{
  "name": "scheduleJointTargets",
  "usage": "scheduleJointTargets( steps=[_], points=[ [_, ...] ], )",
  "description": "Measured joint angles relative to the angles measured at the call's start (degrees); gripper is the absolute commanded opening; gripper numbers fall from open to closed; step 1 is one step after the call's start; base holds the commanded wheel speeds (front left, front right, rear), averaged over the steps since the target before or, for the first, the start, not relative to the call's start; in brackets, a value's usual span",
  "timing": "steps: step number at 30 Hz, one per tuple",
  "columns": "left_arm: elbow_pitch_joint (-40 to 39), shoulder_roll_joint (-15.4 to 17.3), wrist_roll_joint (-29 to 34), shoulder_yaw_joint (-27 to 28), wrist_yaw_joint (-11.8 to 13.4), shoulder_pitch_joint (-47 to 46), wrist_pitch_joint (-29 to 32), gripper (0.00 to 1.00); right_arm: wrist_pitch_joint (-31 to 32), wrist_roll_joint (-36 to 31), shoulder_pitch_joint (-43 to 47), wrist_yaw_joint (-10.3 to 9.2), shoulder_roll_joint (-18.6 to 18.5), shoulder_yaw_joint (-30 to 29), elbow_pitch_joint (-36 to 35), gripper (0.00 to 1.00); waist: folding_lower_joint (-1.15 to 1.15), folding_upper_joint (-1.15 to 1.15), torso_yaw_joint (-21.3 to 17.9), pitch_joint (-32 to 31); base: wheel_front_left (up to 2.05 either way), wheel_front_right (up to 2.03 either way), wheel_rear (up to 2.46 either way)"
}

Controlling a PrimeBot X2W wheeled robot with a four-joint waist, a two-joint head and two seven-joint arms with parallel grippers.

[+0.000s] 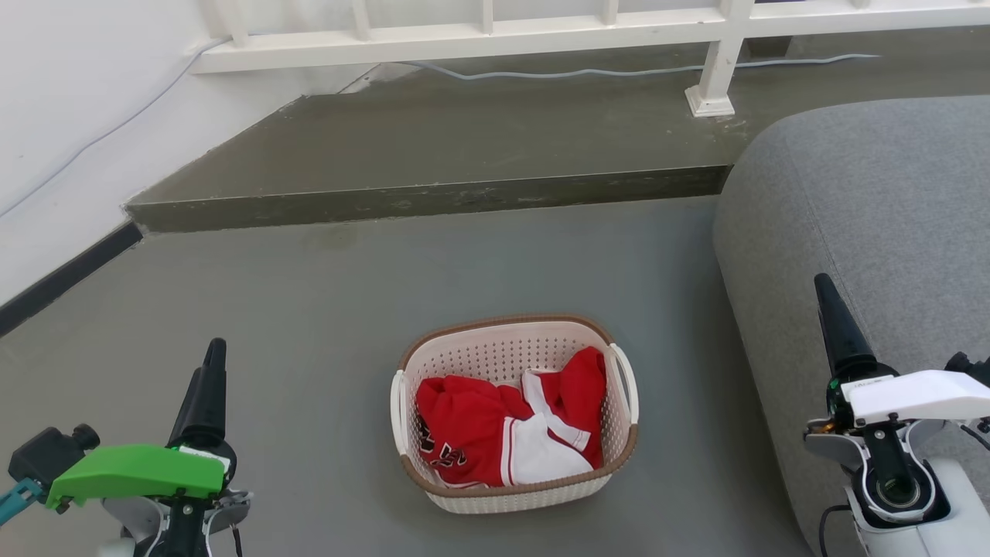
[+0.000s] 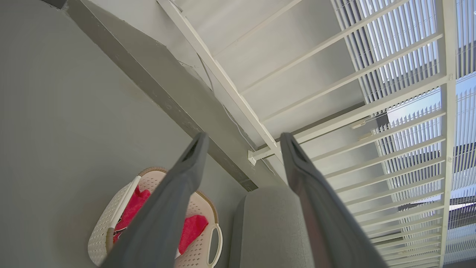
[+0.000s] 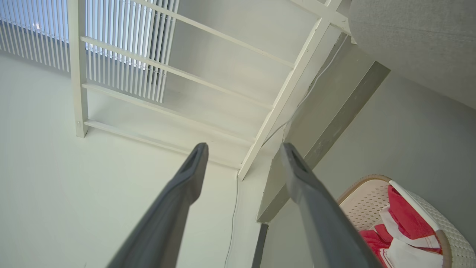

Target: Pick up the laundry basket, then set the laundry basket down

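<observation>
Resting on the floor (image 1: 325, 309), the laundry basket (image 1: 495, 352) holds red clothes (image 1: 479, 433); left hand (image 2: 243, 136) and right hand (image 3: 244, 146) gape empty.

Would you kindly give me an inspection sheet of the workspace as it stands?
Surface: grey floor, with a raised step behind.
Job's things: laundry basket upright on the floor, holding red-and-white clothing; both handles free.
Clutter: nothing seen.
Grippers: left gripper open, empty, to the basket's left; right gripper open, empty, to its right, by the grey sofa.
Cables: pale cable along the step, under the white railing.
Surroundings: grey sofa right of the basket; white railing and white wall beyond.
</observation>
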Motion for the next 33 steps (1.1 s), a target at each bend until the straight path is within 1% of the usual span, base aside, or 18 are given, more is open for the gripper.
scheduleJointTargets(
  steps=[11,13,17,21,22,27,33],
  points=[
    [-1.88,-0.1,10.12,-0.48,0.01,-0.04,-1.75,1.0,-1.7,-11.49,-1.44,-0.1,-1.02,1.57,-1.72,1.0,0.0,0.0,0.02,0.35,0.0,0.0,0.0],
    [-2.22,-0.14,12.21,-0.77,0.01,-0.09,-2.11,1.0,-2.23,-13.43,-1.46,-0.58,-1.19,2.21,-2.0,1.0,0.0,0.0,0.03,0.42,0.0,0.0,0.0],
    [-2.89,-0.33,15.49,-1.56,0.01,-0.25,-2.71,1.0,-2.99,-17.07,-1.69,-0.63,-1.33,3.12,-2.37,1.0,0.0,0.0,0.04,0.58,0.0,0.0,0.0],
    [-3.3,-0.66,18.45,-1.94,0.01,-0.3,-3.52,1.0,-3.65,-20.22,-2.04,-1.4,-1.34,3.78,-2.78,1.0,0.0,0.0,0.05,0.76,0.0,0.0,0.0],
    [-3.49,-0.77,19.91,-2.02,0.01,-0.32,-3.88,1.0,-3.71,-21.97,-2.25,-1.55,-1.34,4.17,-3.11,1.0,0.0,0.0,0.06,0.85,0.0,0.0,0.0],
    [-4.05,-0.94,23.54,-2.25,0.01,-0.86,-4.63,1.0,-4.78,-25.79,-2.25,-1.99,-1.33,4.9,-3.47,1.0,0.0,0.0,0.06,1.07,0.0,0.0,0.0],
    [-5.09,-1.41,27.76,-2.65,0.01,-1.4,-5.65,1.0,-5.88,-30.16,-2.3,-2.08,-1.31,6.05,-4.03,1.0,0.0,0.0,0.12,1.23,0.0,0.0,0.0]
  ],
)
